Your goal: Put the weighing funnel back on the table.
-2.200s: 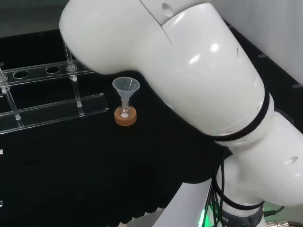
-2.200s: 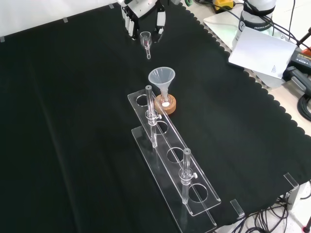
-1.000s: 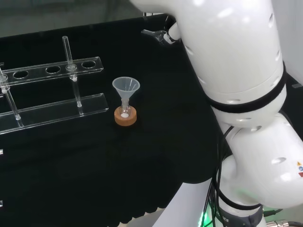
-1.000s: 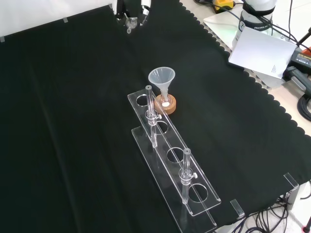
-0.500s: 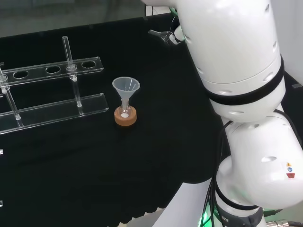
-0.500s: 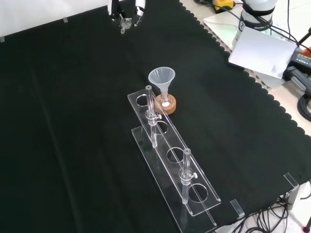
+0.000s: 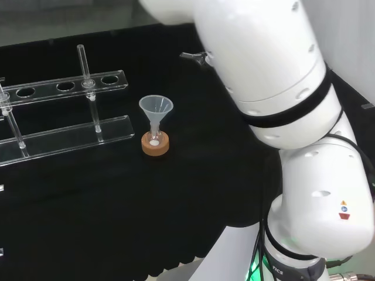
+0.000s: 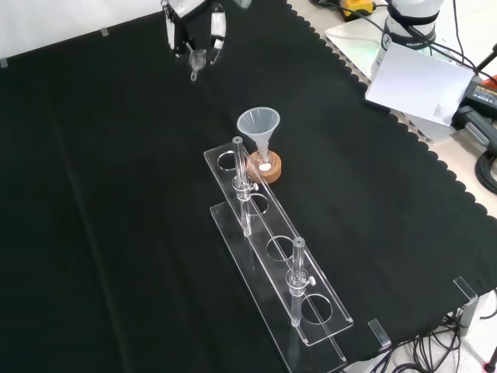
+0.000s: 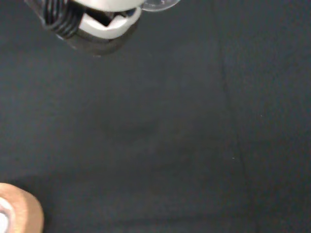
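Up near the front view's top, the weighing funnel (image 8: 197, 59) hangs stem sideways, pinched between curled fingers (image 8: 219, 25) of the hand (image 8: 186, 9), well apart from the funnel (image 8: 258, 124). The palm is cut off; the stem is well clear of the cloth (image 8: 116, 194).

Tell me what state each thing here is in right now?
hand: shut on the weighing funnel.
weighing funnel: held, not yet on the cloth.
funnel: upright, stem in the small flask.
small flask: standing on the cork ring.
rack: upright, empty.
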`<state>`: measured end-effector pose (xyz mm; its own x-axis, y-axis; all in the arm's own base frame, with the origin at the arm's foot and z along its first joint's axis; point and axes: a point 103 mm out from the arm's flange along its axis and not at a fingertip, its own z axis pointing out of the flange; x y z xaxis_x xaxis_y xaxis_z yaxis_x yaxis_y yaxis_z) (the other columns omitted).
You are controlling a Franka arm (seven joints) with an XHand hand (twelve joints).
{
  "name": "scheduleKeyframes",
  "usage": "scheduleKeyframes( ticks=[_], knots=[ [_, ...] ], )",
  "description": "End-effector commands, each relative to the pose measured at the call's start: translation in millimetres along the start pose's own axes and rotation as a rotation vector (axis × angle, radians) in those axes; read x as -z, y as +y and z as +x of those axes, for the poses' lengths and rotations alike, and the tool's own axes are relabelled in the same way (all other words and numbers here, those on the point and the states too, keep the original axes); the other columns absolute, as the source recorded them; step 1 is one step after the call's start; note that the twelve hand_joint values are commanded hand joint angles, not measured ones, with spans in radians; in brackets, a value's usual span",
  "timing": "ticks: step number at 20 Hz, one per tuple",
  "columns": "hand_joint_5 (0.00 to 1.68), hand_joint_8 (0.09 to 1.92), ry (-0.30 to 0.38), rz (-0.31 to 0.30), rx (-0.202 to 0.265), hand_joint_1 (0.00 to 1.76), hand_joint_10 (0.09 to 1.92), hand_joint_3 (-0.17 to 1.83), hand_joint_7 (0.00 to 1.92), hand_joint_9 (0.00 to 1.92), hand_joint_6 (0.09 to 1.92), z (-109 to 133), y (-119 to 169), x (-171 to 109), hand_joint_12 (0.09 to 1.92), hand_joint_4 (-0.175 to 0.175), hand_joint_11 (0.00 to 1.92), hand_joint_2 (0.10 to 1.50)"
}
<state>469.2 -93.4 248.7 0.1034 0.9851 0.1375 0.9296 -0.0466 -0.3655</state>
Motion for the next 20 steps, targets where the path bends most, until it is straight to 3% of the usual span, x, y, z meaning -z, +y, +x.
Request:
scheduleKeyframes(
  ticks=[1, 20],
  knots=[
    [1.26, 0.52, -0.083, 0.049, -0.03, 1.11, 0.09, 0.51, 1.05, 1.44, 0.64, -8, 55, -32, 0.79, 0.175, 1.18, 0.74],
    [1.26, 0.53, -0.125, 0.132, -0.045, 1.11, 0.09, 0.51, 1.05, 1.44, 0.64, -16, 104, -93, 0.79, 0.175, 1.18, 0.74]
  ],
)
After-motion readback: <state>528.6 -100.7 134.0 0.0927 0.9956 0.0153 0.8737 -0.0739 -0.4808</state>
